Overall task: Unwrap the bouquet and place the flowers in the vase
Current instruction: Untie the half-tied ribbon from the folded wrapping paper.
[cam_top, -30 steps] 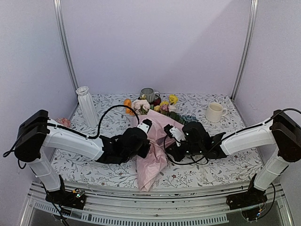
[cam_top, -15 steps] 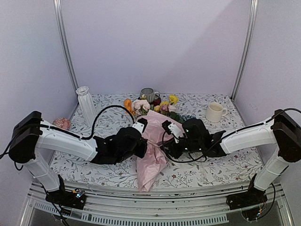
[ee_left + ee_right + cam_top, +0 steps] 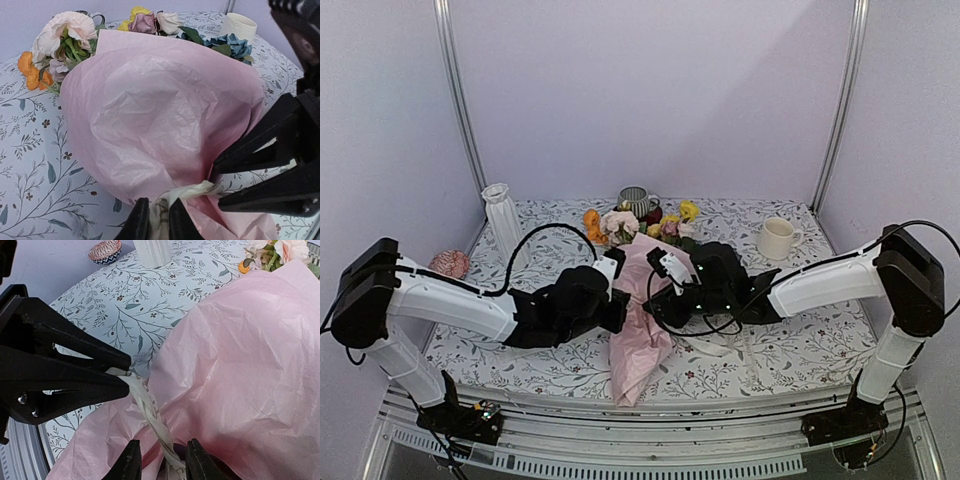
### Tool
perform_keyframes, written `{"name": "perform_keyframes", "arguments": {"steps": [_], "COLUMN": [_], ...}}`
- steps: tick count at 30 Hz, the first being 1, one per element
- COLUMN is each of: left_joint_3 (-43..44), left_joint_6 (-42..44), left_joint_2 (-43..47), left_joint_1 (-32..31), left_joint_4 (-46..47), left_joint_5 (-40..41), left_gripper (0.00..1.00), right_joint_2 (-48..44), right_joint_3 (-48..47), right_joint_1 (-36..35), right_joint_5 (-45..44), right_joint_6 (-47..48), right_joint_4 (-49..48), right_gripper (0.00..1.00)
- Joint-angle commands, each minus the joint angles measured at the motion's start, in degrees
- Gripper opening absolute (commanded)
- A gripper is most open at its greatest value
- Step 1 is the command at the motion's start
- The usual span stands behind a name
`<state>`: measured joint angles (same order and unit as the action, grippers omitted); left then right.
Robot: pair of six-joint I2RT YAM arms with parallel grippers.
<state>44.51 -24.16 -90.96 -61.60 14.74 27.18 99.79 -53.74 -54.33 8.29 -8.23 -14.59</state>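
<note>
We list one bouquet, lying mid-table on the leaf-patterned table, with its heads toward the far side and its pink paper tail toward the near edge. Flowers: orange, cream, yellow, pink and dusty blue, showing past the far rim of the paper. Ribbon: pale, tied round the narrowed neck of the wrap. Left gripper: at the left of the neck, fingers nearly together, pinching the ribbon. Right gripper: at the right, fingers a little apart, astride the ribbon without clamping it. Vase: white, ribbed, upright at the far left, well apart from the bouquet. Grey striped mug: just beyond the flowers. Cream mug: far right.
</note>
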Motion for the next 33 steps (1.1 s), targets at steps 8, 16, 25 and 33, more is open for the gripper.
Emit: {"name": "perform_keyframes", "arguments": {"steps": [8,16,25,33], "left_joint_3": [-1.9,-1.6,-1.5,0.0], "left_joint_6": [-0.3,1.4,-0.5,1.0], "left_joint_2": [4.3,4.8,7.4,11.7], "left_joint_1": [2.5,4.1,5.6,9.2], "left_joint_4": [3.0,3.7,1.5,-2.2], "left_joint_5": [-3.1,-5.2,-7.8,-14.0], "left_gripper": [0.16,0.18,0.26,0.61], "right_joint_2": [3.8,3.7,-1.8,-6.0], "right_joint_3": [-3.2,-1.5,2.9,4.2], "right_joint_1": [-0.2,-0.2,-0.3,-0.3], "right_joint_5": [-2.1,-3.0,-9.2,-10.8], "right_joint_6": [0.0,-0.1,-4.5,-7.5], "right_joint_4": [1.4,-0.6,-1.5,0.0], "right_gripper": [0.31,0.21,0.03,0.03]}}
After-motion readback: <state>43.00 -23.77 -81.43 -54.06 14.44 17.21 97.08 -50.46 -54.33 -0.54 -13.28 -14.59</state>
